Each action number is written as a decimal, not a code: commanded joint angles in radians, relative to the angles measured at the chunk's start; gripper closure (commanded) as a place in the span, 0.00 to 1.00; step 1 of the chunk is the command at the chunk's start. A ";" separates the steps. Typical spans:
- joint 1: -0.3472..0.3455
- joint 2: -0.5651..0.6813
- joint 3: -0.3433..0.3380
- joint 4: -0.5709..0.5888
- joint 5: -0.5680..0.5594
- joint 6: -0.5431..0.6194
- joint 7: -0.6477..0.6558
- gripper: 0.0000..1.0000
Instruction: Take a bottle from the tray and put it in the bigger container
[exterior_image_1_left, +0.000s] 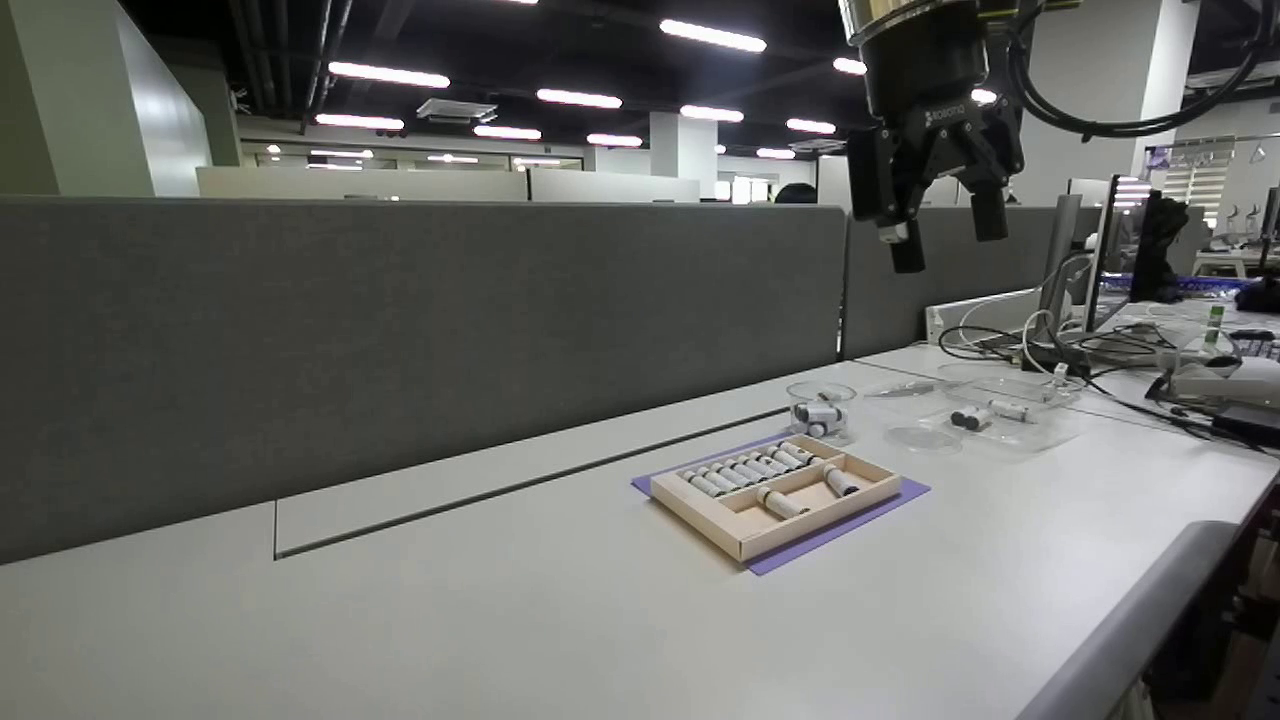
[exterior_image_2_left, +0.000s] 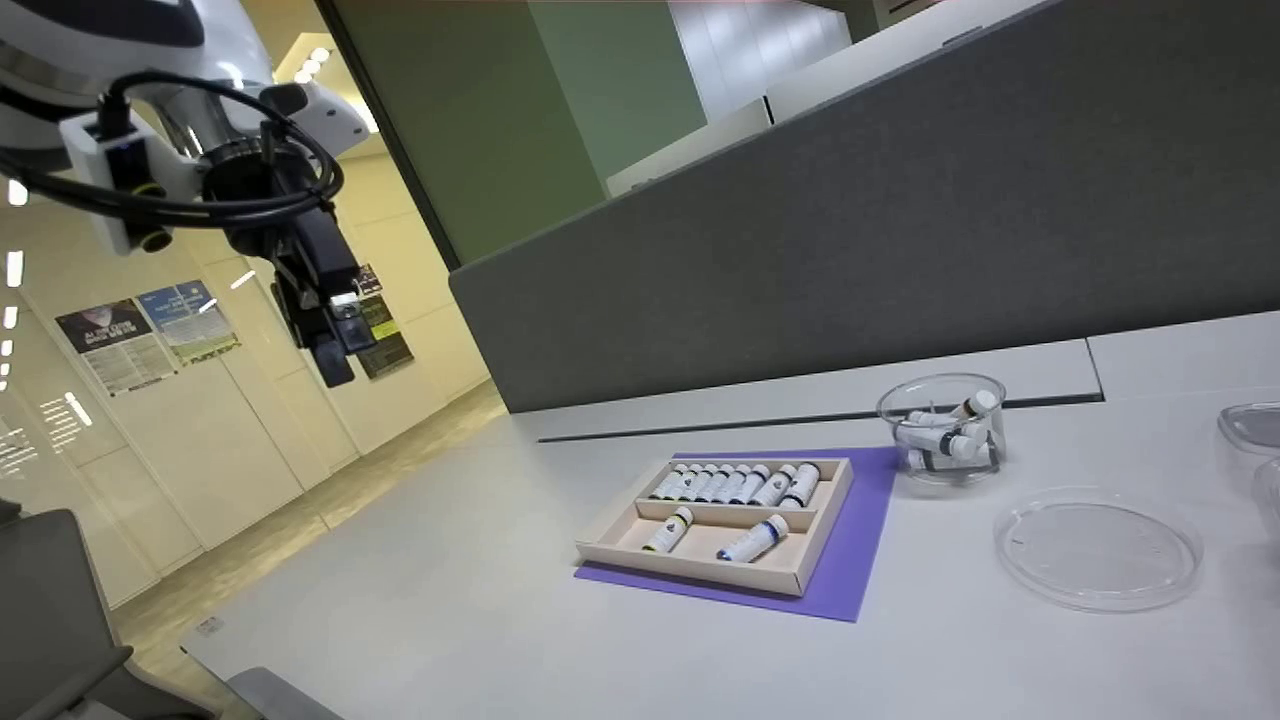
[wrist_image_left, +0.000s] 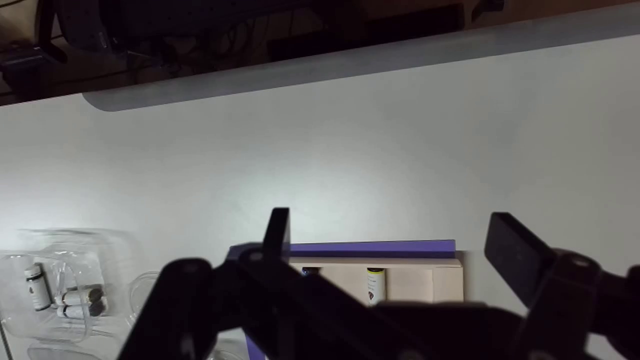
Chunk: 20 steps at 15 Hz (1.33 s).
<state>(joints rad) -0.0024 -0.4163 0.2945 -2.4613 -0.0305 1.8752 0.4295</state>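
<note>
Pale wood forms the shallow tray (exterior_image_2_left: 690, 569), its thin walls and divider making a rear compartment and a roomier front one. Our task's bottle is in it, not yet picked: loose in the front lie a yellow-banded bottle (exterior_image_2_left: 668, 531) and a blue-banded bottle (exterior_image_2_left: 753, 539), slim cylinders wrapped in white labels. We judge these the easier picks, since bare wood around them leaves space for a grip, whereas the row of bottles (exterior_image_2_left: 733, 484) behind is packed side by side. Beneath, a flat violet sheet (exterior_image_2_left: 872, 520) perhaps marks the tray's place, well back from the grey-trimmed edge (exterior_image_1_left: 1150, 610) of the bench (exterior_image_2_left: 400, 600).

Just off the tray's corner, towards the edge along the grey fabric partition (exterior_image_2_left: 850, 280), stands a round clear cup (exterior_image_2_left: 900, 395) with several bottles (exterior_image_2_left: 930, 438) tumbled inside; whether it is glass or plastic we cannot tell. Farther along that edge, away from the bench corner by the chair (exterior_image_2_left: 50, 580), we see a rectangular see-through box (wrist_image_left: 25, 330), bottles (wrist_image_left: 38, 289) apparently lying in it; we take it for the bigger container, its broad shape forgiving a loose drop. A thin-rimmed round dish (exterior_image_2_left: 1098, 550) lies flat between the two, nearer the trimmed edge than the cup.

High above the bench hangs the black gripper (exterior_image_1_left: 949, 238), its two fingers (wrist_image_left: 517, 255) spread wide with nothing between them. We read that height as room to line up before going down; bottles this round may roll if a fingertip brushes one.
</note>
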 joint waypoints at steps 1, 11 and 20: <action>0.031 0.004 -0.028 0.001 -0.011 -0.002 0.010 0.00; 0.002 0.241 -0.111 0.084 -0.048 0.252 -0.126 0.00; 0.011 0.620 -0.262 0.336 -0.047 0.279 -0.235 0.00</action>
<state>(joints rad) -0.0104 0.2054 0.0529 -2.1258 -0.0828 2.1564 0.1987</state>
